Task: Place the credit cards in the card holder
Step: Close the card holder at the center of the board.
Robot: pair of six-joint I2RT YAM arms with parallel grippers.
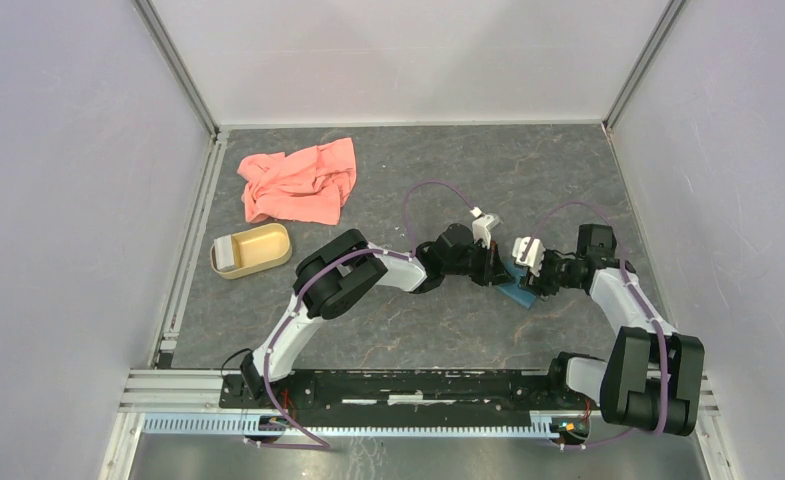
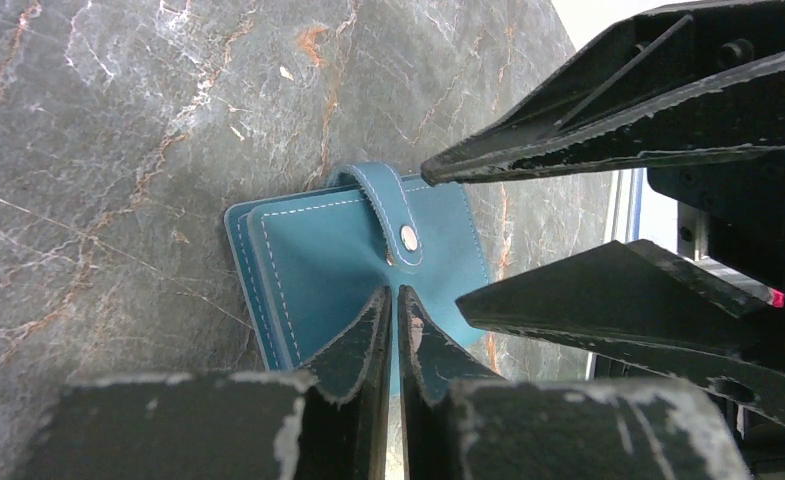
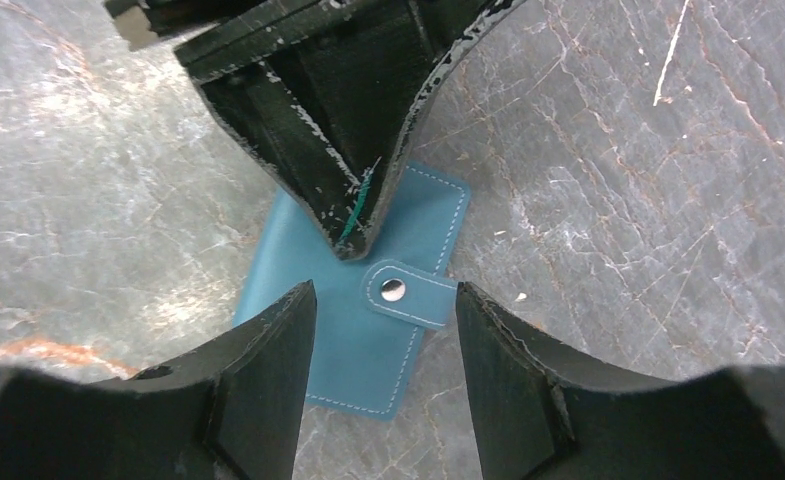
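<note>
Well off to the far left of the dark marbled table (image 1: 418, 330) lies a crumpled pink cloth (image 1: 298, 182). Nearer than it sits a tan oval dish (image 1: 268, 262) with something pale at its left end; I can't make out what. Neither is anywhere near the work.

Both arms meet on the right of the table over the wallet (image 3: 363, 360), which lies flat on the stone. The left gripper (image 2: 395, 292) crowds in first, its fingers pressed together with only a thin slit between them and its tips down at the wallet's face, just beside the tab (image 3: 408, 293). Whether anything thin is nipped there I cannot tell. The right gripper (image 3: 383, 295) hangs above with its jaws spread wide and nothing between them, the tab showing in the gap.

The wallet is teal leather with pale stitching round the edge, and its tab is folded over one long side, metal snap on top.
</note>
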